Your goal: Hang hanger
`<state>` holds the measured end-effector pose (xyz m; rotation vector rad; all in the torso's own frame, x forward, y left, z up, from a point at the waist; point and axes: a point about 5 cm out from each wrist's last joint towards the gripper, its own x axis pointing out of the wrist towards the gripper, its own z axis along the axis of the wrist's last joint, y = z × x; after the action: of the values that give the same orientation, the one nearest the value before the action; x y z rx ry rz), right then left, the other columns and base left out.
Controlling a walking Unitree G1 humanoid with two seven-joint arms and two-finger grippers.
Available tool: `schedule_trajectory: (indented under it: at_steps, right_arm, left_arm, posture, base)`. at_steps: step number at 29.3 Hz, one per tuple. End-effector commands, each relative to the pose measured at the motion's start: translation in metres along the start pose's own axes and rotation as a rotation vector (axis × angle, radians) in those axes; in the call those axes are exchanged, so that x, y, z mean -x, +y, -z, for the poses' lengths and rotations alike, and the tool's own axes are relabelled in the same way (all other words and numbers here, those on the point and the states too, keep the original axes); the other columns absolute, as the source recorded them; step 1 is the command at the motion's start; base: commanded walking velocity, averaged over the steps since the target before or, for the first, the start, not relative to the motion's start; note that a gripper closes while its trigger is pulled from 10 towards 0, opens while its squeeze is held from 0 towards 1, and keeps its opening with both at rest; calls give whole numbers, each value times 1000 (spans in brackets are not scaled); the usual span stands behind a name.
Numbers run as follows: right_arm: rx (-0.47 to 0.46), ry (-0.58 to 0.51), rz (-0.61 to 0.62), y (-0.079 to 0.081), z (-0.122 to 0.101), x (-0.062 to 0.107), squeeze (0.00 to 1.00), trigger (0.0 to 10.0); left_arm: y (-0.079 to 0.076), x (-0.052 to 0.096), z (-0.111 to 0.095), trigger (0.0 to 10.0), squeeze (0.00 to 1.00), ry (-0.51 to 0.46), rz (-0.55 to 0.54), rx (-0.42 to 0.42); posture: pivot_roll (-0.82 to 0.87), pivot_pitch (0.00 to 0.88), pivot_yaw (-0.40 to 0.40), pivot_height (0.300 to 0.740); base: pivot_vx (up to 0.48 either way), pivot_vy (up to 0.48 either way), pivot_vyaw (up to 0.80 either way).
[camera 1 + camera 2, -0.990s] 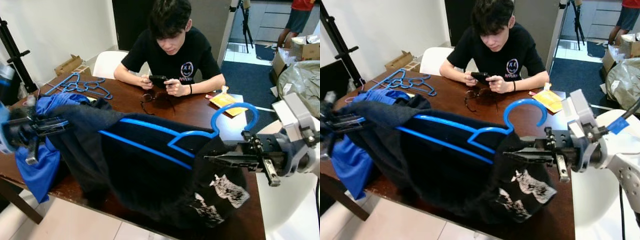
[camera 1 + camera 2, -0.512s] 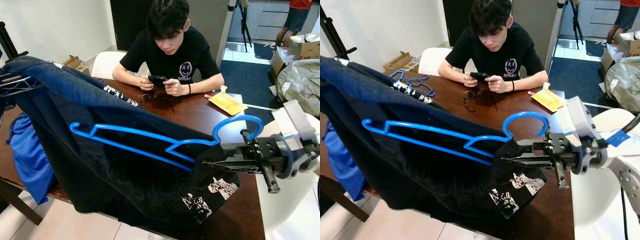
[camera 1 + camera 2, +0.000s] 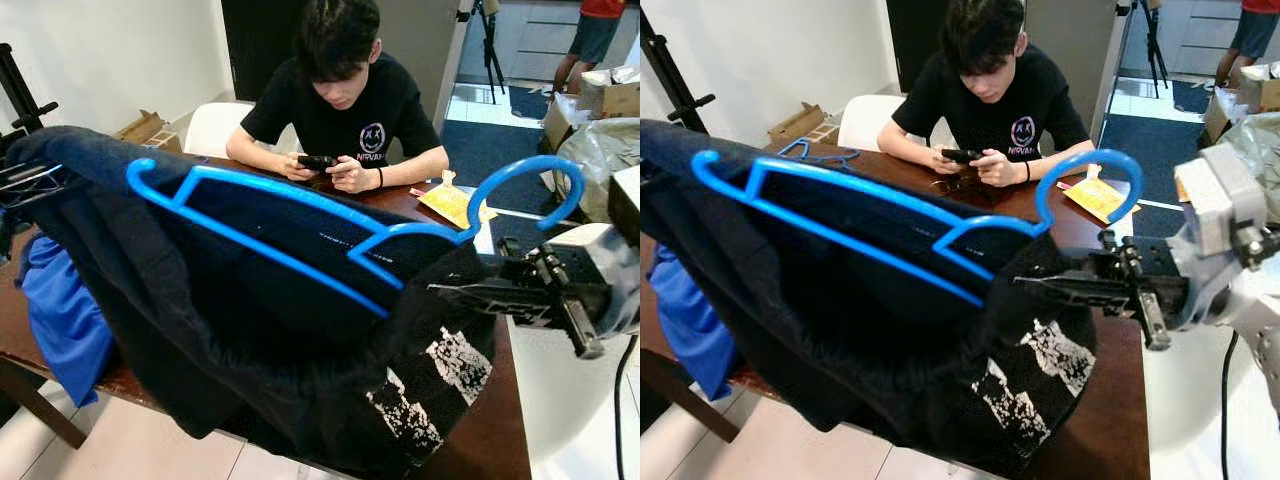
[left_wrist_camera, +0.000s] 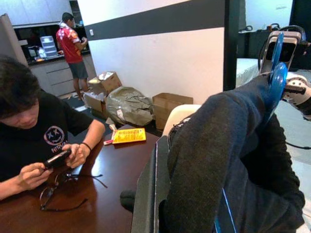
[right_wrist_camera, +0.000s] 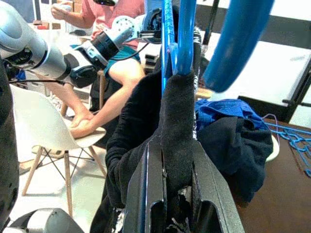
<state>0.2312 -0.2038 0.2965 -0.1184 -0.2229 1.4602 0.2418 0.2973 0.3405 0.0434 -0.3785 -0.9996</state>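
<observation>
Dark cloth of the black garment (image 3: 300,330) now hangs higher off the bench (image 3: 470,450) than half a second ago, its printed white patch dangling low on the near right, and the blue hanger (image 3: 300,230) across it has tipped up, its left tip and its hook both risen. That lift reads as working the garment's opening over the hanger's free left end, which is still outside the cloth, so the hanging itself is not yet done. On the right, the right gripper (image 3: 1080,290) reaches in level from the right, its fingers pinching the cloth and the hanger's neck just under the hook. On the left, the left gripper (image 3: 25,185) holds up the garment's far-left shoulder, fingers clamped on the fabric. Blue clothes (image 3: 60,320) lie underneath on the bench. Beyond, a seated person (image 3: 345,100) looks at a phone
</observation>
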Motion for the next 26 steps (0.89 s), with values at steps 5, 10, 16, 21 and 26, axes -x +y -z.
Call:
schedule_trajectory:
  at_steps: [5, 10, 16, 21, 26]
  right_arm:
    - [-32, -94, 115, -8, 0, 26, 0, 0]
    - [-19, -107, 211, -21, 14, 3, 0, 0]
    - [-33, -105, 285, -29, 26, -13, 0, 0]
    - [-94, -65, 377, -33, 54, -46, 0, 0]
    - [-144, -22, 416, -28, 77, -75, 0, 0]
  left_arm:
    - [32, 58, 7, 0, 0, -95, -511, 37]
    - [31, 42, 70, 1412, 0, 153, -591, 87]
    - [27, 36, 109, 3255, 0, 320, -647, 81]
    - [21, 27, 157, 10000, 0, 529, -751, 16]
    - [14, 6, 178, 10000, 27, 573, -769, -55]
  posture:
    - [101, 0, 38, 740]
    - [99, 0, 38, 740]
    - [95, 0, 43, 740]
    - [99, 0, 47, 740]
    - [99, 0, 47, 740]
  base:
    - [0, 0, 0]
    - [0, 0, 0]
    - [0, 0, 0]
    - [0, 0, 0]
    - [0, 0, 0]
